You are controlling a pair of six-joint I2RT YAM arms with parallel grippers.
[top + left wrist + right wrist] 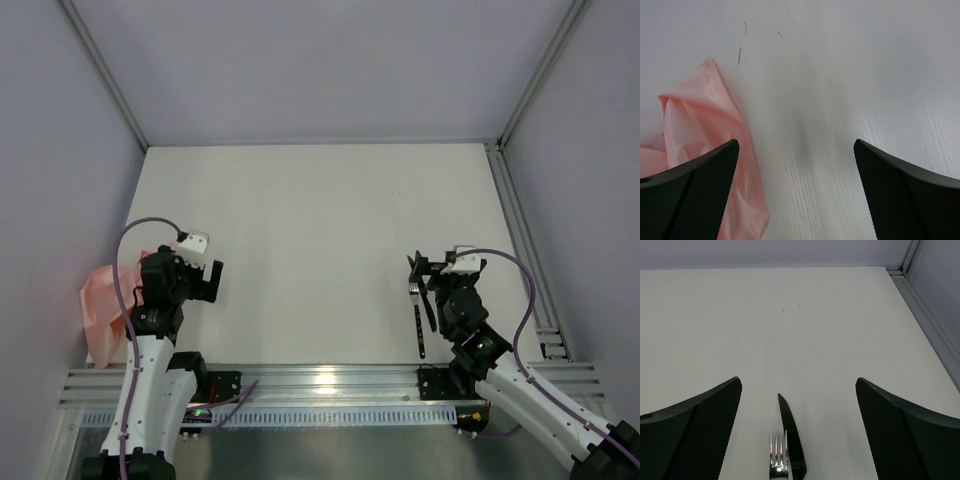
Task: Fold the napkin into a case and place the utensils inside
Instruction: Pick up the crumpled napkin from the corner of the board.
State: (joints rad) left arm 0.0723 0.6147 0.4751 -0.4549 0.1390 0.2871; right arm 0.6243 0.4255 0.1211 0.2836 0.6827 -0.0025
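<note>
— So, how are your fingers set?

— My left fingers [695, 195] are spread wide, released, gripping nothing; only bare table [850, 75] and an edge of the napkin show in the gap. My right fingers [910, 440] gape just as wide, also empty.

— And what lies beyond them?

— The napkin [690, 120] sits crumpled just beside my left finger, mostly off to its outer side at the table's left edge. Between the right pair, down on the table, lie the fork [779, 452] and the dark knife [790, 432], side by side, tips pointing away from me.

— How are your arms posed?

— Both are folded low near the table's near edge, elbows tucked close to their bases, wrists held over the table. The left is over the near-left part, the right over the near-right.

— Anything you cannot make out?

— The napkin's lower part is covered by my left finger and cut off by the picture's edge. Both utensil handles run out of my right wrist view. From above my arm hides much of the napkin, and the utensils read only as thin dark sticks.
</note>
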